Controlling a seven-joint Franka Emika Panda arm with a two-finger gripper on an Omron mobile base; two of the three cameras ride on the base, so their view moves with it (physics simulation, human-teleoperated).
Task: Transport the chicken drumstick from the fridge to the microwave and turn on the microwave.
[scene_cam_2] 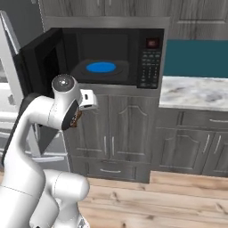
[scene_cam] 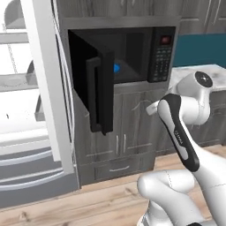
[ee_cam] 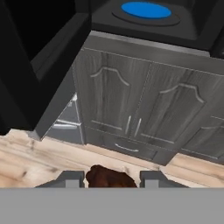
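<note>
The chicken drumstick [ee_cam: 107, 178] is a small brown piece held between my two fingertips; in the right base view the drumstick [scene_cam_2: 75, 119] peeks out under the hand. My gripper [ee_cam: 111, 179] is shut on it, hanging in front of and below the microwave [scene_cam_2: 151, 58]. The microwave's door [scene_cam: 99, 92] is swung wide open to the left. A blue round plate [scene_cam_2: 101, 67] lies inside on the turntable, and the plate [ee_cam: 145, 9] is above and ahead of the hand. The white fridge [scene_cam: 26, 110] stands open at the left.
Grey cabinet doors and a drawer [ee_cam: 131, 118] sit below the microwave. A marble counter [scene_cam_2: 191, 91] with a teal backsplash runs to the right. The open fridge door [scene_cam: 46, 88] stands just left of the microwave door. The floor [scene_cam_2: 156, 200] is wood.
</note>
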